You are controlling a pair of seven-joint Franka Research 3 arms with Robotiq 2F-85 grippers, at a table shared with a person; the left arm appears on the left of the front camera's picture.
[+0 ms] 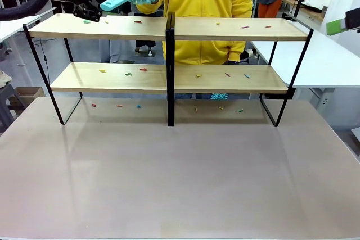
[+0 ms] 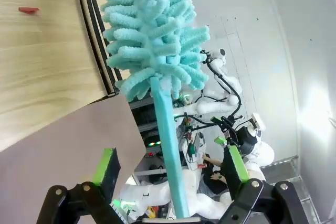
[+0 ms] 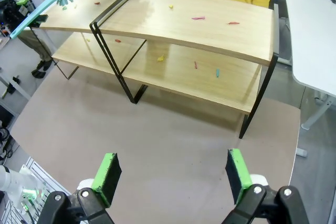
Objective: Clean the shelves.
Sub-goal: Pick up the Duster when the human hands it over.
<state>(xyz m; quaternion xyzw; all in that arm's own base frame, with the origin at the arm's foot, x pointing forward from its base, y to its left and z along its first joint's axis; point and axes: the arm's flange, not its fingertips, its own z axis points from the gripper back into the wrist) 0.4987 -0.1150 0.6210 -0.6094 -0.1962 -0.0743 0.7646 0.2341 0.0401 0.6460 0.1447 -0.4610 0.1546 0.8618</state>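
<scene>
At twelve o'clock on the surface (image 1: 180,184), the shelves (image 1: 225,29) stand upright across the far side. Both light-wood boards are dotted with small coloured scraps (image 1: 243,27). Toward ten o'clock, above the top board's left end, your left end effector (image 2: 172,167) has its jaws spread either side of the handle of a teal microfibre duster (image 2: 152,35), with a gap on each side and the pads off it. Toward two o'clock, your right end effector (image 3: 170,170) hangs with jaws wide apart, well clear of the shelves.

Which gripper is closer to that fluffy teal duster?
Left. The left gripper straddles the duster handle; the right gripper hangs far off, past the right end of the shelves.
</scene>
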